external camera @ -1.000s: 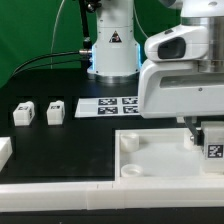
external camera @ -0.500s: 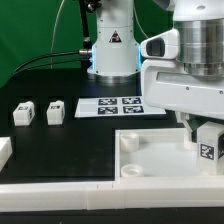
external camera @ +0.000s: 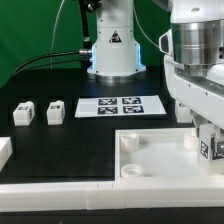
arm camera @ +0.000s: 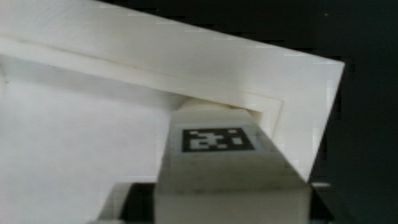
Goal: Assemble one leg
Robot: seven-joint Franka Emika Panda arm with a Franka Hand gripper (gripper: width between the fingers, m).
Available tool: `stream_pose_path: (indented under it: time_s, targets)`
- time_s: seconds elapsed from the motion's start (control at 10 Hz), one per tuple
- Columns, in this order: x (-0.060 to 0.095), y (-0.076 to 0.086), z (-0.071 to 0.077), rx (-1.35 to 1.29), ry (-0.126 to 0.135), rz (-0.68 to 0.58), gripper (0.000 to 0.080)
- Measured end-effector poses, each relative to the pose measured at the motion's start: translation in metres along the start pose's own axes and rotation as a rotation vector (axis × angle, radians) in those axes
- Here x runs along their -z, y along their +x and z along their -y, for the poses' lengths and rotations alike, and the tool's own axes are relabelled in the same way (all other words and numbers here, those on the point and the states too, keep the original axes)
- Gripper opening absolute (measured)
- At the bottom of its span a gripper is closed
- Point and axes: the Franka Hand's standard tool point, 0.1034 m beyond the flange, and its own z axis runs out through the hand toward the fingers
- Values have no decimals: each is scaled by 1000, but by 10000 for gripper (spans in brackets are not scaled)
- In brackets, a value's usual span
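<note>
While gripped, leg (external camera: 208, 148) over panel (external camera: 150, 155).

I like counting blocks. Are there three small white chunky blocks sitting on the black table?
Yes, at least three small white blocks sit on the black table.

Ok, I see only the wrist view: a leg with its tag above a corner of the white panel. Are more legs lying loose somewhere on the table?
Observer: Yes. One loose leg and a second loose leg stand on the black table at the exterior view's left, apart from the panel.
Operator: At which end of the panel is the held leg?
Observer: The gripper holds the leg at the panel's end on the exterior view's right, opposite the end where two round holes show.
Operator: And where is the marker board?
Observer: The marker board lies beyond the panel, between it and the arm's base; nothing rests on it.
</note>
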Motion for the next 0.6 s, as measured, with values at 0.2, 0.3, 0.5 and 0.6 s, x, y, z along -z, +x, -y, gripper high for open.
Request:
stream_pose_path:
  time_s: [0.2,0.3,0.5,0.6]
  targets:
    - [-1,-1,0,29,0,2,401]
    - [-1,-1,0,58,-1,3,401]
    - [-1,-5,0,129,-4,4,599]
    - [-1,-5,0,293,-4,4,639]
